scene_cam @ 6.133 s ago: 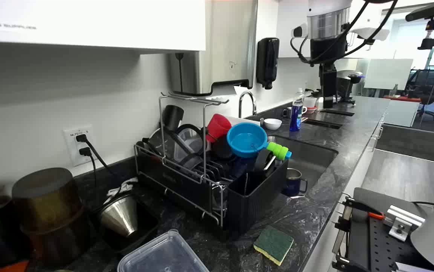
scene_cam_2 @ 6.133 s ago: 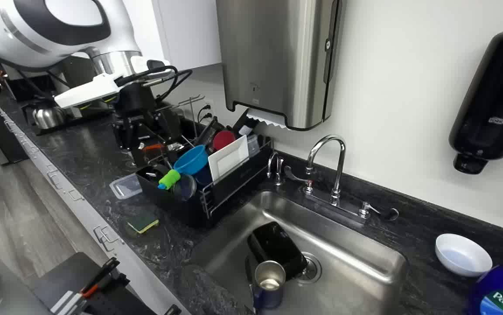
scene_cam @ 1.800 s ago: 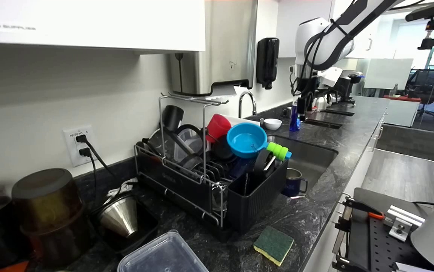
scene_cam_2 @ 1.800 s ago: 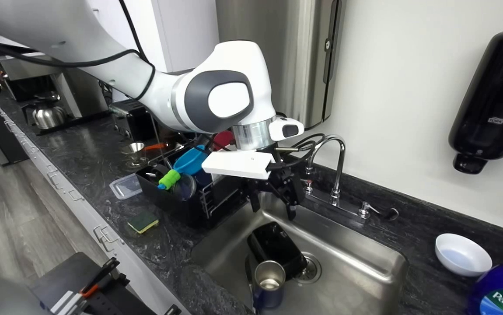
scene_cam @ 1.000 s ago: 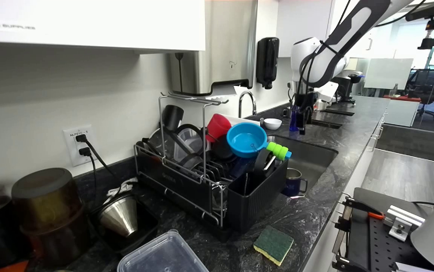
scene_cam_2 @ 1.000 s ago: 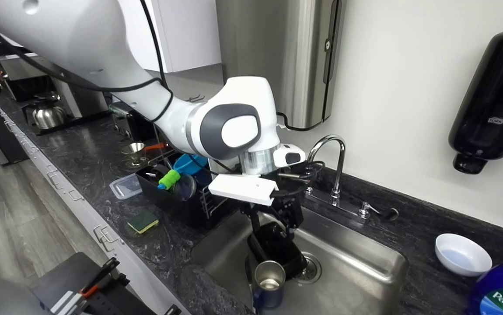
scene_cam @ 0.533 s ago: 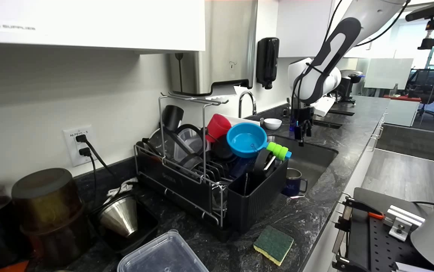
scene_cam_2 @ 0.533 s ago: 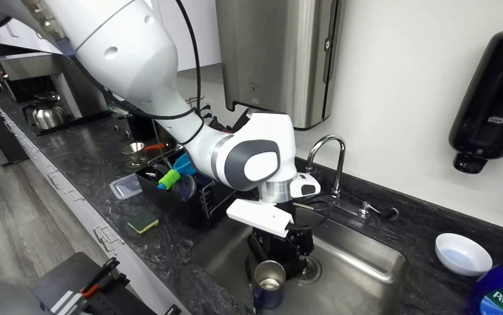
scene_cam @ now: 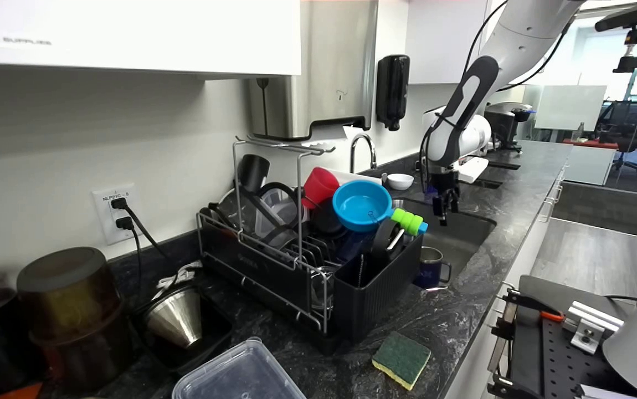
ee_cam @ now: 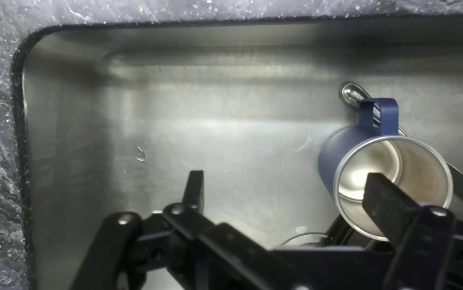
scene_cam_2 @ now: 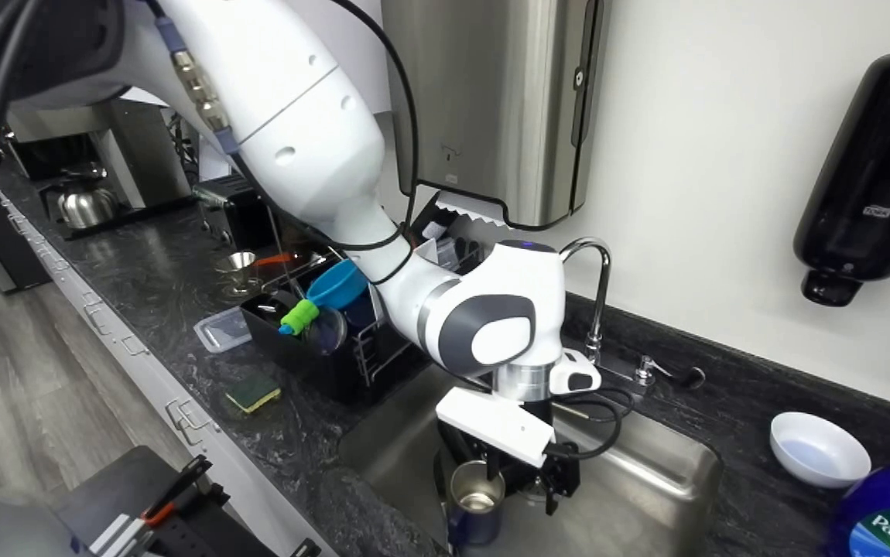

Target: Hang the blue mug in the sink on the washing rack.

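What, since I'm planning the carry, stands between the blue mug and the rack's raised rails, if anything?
The sink wall first; then, at the rack, the blue bowl and green grip, which look to stand between the blue mug and the raised rails.

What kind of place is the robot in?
Probably a kitchen, maybe at an office: there's a rectangular grey steel sink, a loaded black-and-grey wire dish rack and a tall silvery steel paper-towel dispenser.

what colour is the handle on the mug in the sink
The handle is blue, seen best in the wrist view.
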Tool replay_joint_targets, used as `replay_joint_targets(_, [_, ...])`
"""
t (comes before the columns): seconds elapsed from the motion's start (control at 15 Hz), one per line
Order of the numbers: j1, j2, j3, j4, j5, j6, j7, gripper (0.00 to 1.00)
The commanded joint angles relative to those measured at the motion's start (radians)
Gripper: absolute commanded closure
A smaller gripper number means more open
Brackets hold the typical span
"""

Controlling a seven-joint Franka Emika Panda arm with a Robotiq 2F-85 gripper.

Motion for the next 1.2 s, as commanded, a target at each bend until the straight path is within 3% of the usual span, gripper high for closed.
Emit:
replay_joint_targets(0.0, [-0.041, 0.072, 0.043, 0.071, 0.039, -0.034, -0.047, 0.00])
replay_joint_targets(0.47, [-0.055, 0.169, 0.088, 0.157, 0.075, -0.073, -0.038, 0.00])
replay_joint_targets(1.13, [-0.073, 0.239, 0.115, 0.245, 0.096, -0.240, -0.074, 0.00])
